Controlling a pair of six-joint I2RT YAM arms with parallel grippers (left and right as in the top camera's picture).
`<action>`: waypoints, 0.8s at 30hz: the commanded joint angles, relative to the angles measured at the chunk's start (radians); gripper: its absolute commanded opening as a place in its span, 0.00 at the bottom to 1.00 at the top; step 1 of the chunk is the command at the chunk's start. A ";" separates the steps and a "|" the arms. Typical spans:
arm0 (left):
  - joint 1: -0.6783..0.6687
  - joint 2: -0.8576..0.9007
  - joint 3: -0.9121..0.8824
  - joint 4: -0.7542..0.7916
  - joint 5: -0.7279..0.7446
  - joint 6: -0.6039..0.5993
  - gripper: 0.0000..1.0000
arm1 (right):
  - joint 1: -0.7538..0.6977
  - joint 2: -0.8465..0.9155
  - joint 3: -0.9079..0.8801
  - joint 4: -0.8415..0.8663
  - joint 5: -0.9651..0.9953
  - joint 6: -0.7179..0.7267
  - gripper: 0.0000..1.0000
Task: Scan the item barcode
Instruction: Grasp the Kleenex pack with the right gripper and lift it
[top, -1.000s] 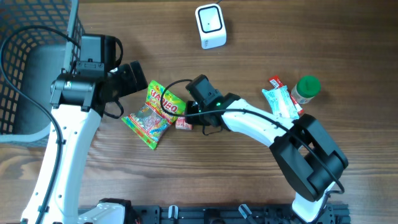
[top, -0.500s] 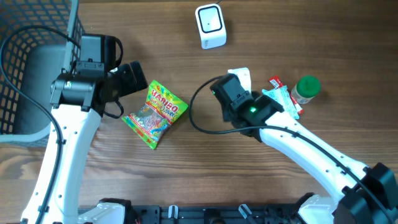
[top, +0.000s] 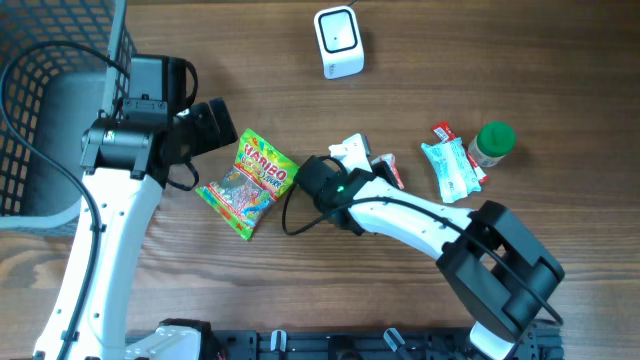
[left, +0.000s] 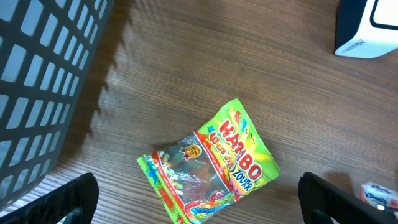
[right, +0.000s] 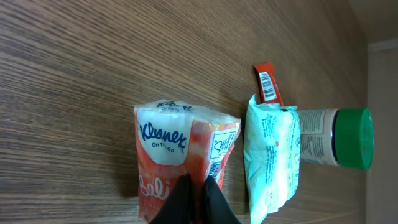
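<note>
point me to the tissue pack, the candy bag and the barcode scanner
tissue pack (right: 163, 140), right wrist view, on its white printed label
candy bag (left: 212, 165), left wrist view, middle of its front
barcode scanner (top: 338, 40), overhead view, on its top face

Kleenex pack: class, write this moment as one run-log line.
right gripper: shut on Kleenex pack | left gripper: open, empty | scanner: apart from Kleenex pack, scan not yet done

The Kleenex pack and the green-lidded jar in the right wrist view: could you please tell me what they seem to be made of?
Kleenex pack: thin glossy plastic film, judging by its creases and sheen. Green-lidded jar: probably clear plastic or glass with a printed label; its lid looks like matte plastic.
</note>
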 joint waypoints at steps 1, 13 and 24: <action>-0.003 0.003 -0.001 0.003 0.005 0.005 1.00 | 0.003 0.020 -0.003 0.003 0.033 -0.004 0.04; -0.003 0.003 -0.001 0.003 0.005 0.005 1.00 | 0.003 0.013 -0.002 0.074 -0.148 -0.005 0.24; -0.003 0.003 -0.001 0.003 0.005 0.005 1.00 | -0.250 -0.222 0.075 0.018 -0.786 -0.211 0.68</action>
